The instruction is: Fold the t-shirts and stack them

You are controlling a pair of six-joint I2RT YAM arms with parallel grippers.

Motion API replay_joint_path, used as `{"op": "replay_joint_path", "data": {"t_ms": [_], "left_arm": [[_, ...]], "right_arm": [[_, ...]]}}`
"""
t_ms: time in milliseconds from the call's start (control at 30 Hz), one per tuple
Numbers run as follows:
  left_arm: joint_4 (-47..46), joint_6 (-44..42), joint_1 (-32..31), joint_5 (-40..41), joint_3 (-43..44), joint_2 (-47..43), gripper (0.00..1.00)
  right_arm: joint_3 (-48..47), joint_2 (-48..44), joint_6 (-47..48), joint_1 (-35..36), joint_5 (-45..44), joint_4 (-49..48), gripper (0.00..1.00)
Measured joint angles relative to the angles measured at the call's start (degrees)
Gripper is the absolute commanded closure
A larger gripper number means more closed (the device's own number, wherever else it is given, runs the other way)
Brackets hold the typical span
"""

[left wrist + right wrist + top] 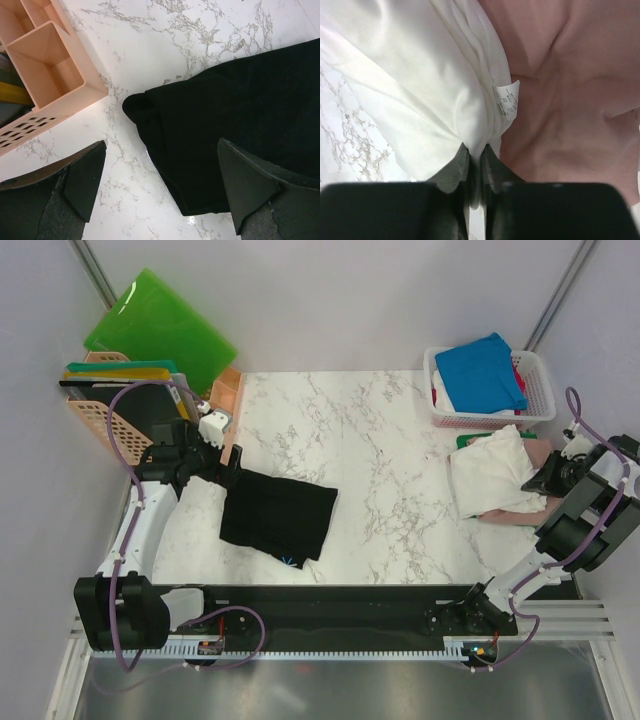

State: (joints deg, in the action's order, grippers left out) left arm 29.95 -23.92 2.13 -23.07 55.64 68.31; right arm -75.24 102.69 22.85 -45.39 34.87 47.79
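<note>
**Robot arms early in a laundry job: one shirt folded, more waiting by the basket**

On the marble table, the black t-shirt lies folded into a rough rectangle. It sits alone, well left of the white basket and nearer the arms. Just in front of the basket, the white t-shirt lies loosely bunched on the pink t-shirt. The blue t-shirt tops the clothes inside the basket. The left gripper hangs released, jaws wide, over the black shirt's edge farthest from the basket. The right gripper, in front of the basket, pinches an edge fold of the white shirt near its care label. To my eye, most of the folding and some of the stacking remain.
</note>
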Motion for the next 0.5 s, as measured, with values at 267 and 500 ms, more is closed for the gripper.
{"op": "replay_joint_path", "data": {"t_ms": [267,500], "left_arm": [[-0.1,-0.9,0.0,0.3,-1.5,-1.6,0.0],[-0.1,-1.5,0.0,0.5,-3.7,-2.1,0.0]], "right_arm": [[-1.6,0.0,0.5,0.0,1.0,2.6,1.0],[-2.2,-2.3,2.2,0.9,1.5,4.9,1.0]]}}
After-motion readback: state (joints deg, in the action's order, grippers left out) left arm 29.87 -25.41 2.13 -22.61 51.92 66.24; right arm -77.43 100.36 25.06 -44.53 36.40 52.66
